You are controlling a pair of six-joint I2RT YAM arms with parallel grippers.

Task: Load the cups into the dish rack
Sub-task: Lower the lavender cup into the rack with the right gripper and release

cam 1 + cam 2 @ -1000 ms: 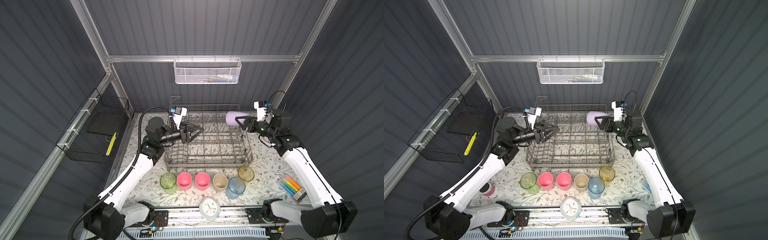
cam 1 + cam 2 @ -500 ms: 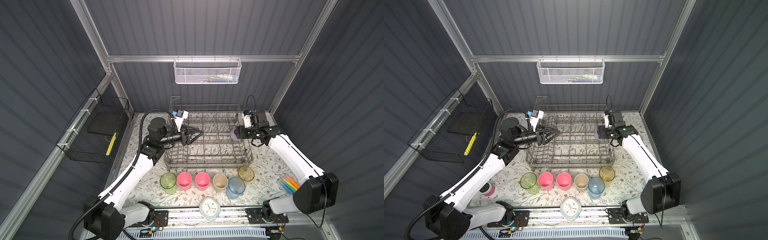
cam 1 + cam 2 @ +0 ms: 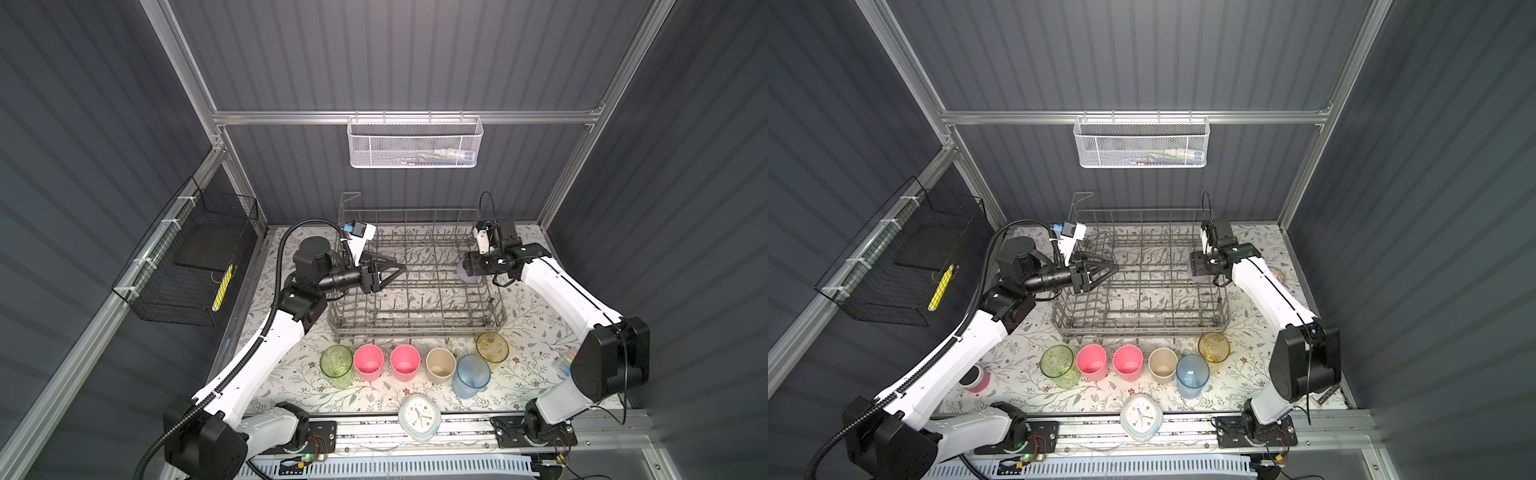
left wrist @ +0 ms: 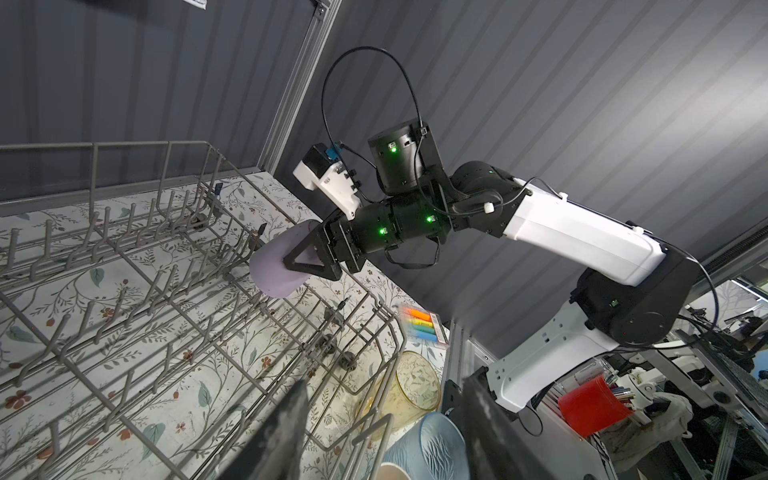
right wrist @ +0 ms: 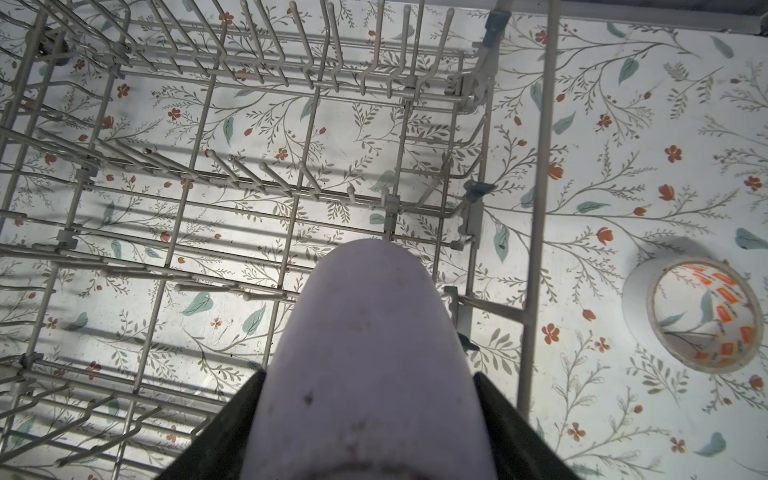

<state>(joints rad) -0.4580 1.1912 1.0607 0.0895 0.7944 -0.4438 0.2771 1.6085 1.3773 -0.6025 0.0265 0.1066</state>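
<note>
In both top views the dish rack (image 3: 415,326) stands at the back of the flowered tabletop (image 3: 536,328). The right tool (image 3: 468,266) reaches over the rack's right side, clamped on the lavender cup (image 3: 462,275). The cup lies sideways just inside the right wall, above the tines. The left tool (image 3: 395,273) hovers over the rack's left part, jaws apart and empty. In front of the rack six cups stand upright on the tabletop: the green cup (image 3: 336,365), two pink cups (image 3: 368,362), the beige cup (image 3: 440,365), the blue cup (image 3: 471,374) and, slightly behind, the yellow cup (image 3: 492,347) near the rack's front right corner.

In the left wrist view the right tool (image 4: 297,253) grips the lavender cup (image 4: 272,270) across its body, one end pointing toward the rack's middle. Whether the cup touches the tines cannot be told. The left tool's own fingers (image 4: 286,432) stand apart with nothing between them.

In the right wrist view the lavender cup (image 5: 365,353) fills the gap between two black fingers (image 5: 224,428) that press on its sides. The rack's tines (image 5: 270,187) lie below it. A tape roll (image 5: 702,316) sits on the tabletop outside the rack's wall.
</note>
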